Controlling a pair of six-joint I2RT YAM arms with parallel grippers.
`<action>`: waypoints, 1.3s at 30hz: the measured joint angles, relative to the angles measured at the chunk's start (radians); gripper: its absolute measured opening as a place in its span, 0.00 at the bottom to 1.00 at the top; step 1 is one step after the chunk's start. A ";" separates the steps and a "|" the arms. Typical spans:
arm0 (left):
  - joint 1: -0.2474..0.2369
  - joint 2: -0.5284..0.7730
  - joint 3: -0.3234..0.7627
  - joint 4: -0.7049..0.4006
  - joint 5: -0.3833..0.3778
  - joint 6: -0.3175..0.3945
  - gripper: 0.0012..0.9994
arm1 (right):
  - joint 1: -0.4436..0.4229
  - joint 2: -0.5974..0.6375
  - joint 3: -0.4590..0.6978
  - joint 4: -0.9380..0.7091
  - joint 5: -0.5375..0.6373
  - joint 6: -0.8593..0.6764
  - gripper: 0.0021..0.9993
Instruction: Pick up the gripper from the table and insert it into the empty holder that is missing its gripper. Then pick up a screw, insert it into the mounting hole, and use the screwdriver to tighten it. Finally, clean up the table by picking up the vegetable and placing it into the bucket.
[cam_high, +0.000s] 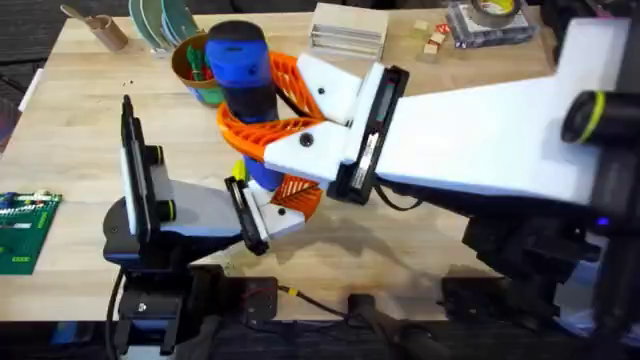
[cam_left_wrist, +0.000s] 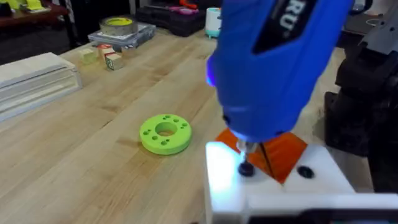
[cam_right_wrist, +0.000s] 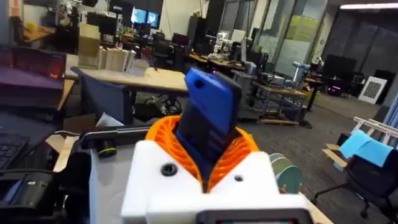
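My right gripper (cam_high: 243, 103) reaches across the table and is shut on the blue screwdriver (cam_high: 240, 62), which it holds upright between its orange ribbed fingers (cam_right_wrist: 245, 146). The screwdriver (cam_left_wrist: 273, 56) has its bit on a black screw (cam_left_wrist: 247, 168) in a white finger mount (cam_left_wrist: 224, 180) of my left gripper (cam_left_wrist: 272, 151). That gripper's orange tips meet along a thin line, so it is shut. The lime-green disc (cam_left_wrist: 165, 134) lies flat on the wood beside it. The bucket (cam_high: 192, 70) stands behind the screwdriver with something green inside; I cannot tell if it is the vegetable.
A stack of pale boards (cam_high: 348, 28), small wooden cubes (cam_high: 432, 40) and a tape roll (cam_high: 495, 12) sit along the far edge. A brown wooden cup (cam_high: 100, 28) stands at the far left. A green circuit board (cam_high: 22, 230) rests at the left edge.
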 joint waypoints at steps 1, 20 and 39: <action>0.000 0.000 0.000 0.000 0.000 0.000 0.00 | 0.000 0.002 0.000 0.003 0.000 0.000 0.03; 0.000 0.000 0.000 0.000 0.000 0.000 0.00 | 0.001 0.022 -0.002 0.059 -0.001 0.009 0.03; 0.000 0.000 0.000 0.000 0.000 0.000 0.00 | 0.001 0.022 -0.002 0.051 -0.001 0.010 0.03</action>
